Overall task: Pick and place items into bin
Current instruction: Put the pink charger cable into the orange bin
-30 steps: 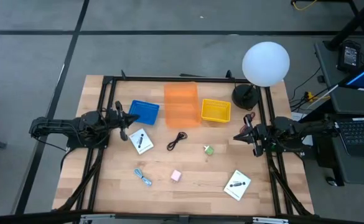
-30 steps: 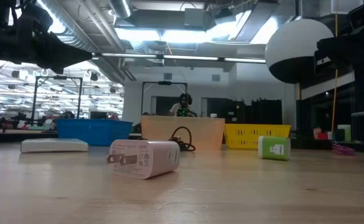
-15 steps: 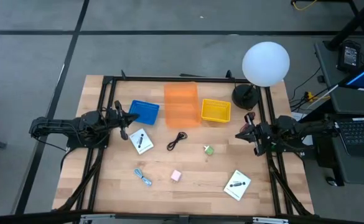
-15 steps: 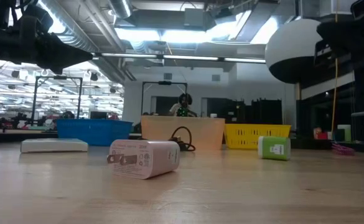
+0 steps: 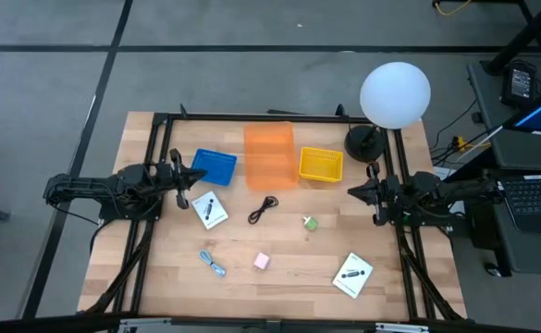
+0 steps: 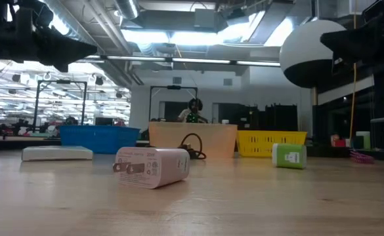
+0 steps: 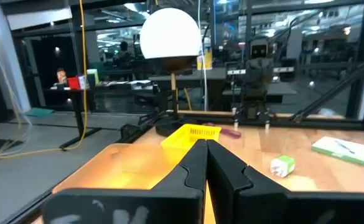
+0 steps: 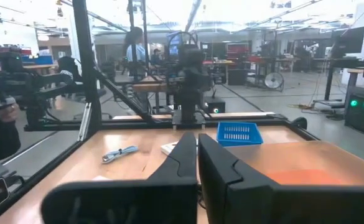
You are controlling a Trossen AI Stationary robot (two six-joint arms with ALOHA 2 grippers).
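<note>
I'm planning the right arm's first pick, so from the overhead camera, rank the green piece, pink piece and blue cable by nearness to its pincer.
From the right pincer:
1. Green piece, nearest, just inboard.
2. Pink piece, mid-table, toward the front.
3. Blue cable, farthest, on the left arm's side.

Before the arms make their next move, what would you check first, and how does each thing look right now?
1. Left gripper empty and shut, at the table's left side: ok.
2. Right gripper empty and shut, at the right side: ok.
3. Bins in place along the far edge, blue bin, orange bin, yellow bin: ok.
4. Items lying loose and apart on the wood, black cable, green piece, pink piece, two white cards: ok.
5. Anything already inside a bin: cannot tell for the orange one; blue and yellow look empty.
6. Items picked: not ok, none yet.
</note>
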